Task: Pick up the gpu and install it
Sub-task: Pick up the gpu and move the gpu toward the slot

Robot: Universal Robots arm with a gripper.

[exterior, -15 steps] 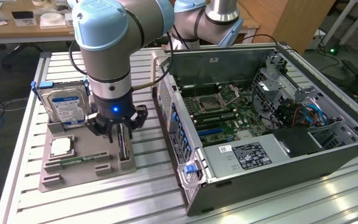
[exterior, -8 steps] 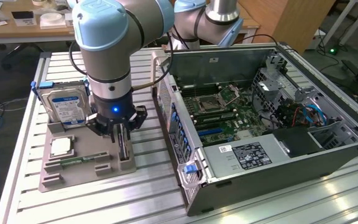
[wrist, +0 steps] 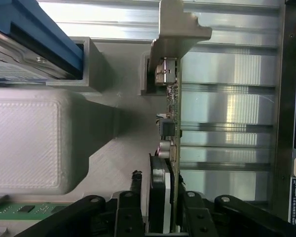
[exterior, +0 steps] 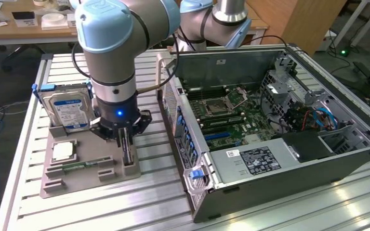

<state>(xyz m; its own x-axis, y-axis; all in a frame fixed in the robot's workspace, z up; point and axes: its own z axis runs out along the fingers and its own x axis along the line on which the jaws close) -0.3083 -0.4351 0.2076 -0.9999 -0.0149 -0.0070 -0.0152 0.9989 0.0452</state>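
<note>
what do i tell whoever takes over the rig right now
hand: closed on the gpu, so clamped.
gpu: standing on edge in its slot in the grey holder, on the table beside the open computer case.
done: hand is in place around the card.
left: gpu not lifted, and not installed in the case.

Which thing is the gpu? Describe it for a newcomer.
Find the grey parts holder at the exterior view's left of the open computer case. The gpu stands on edge directly under the gripper, a thin dark card, unlike the boxy blue-labelled hard drive.
</note>
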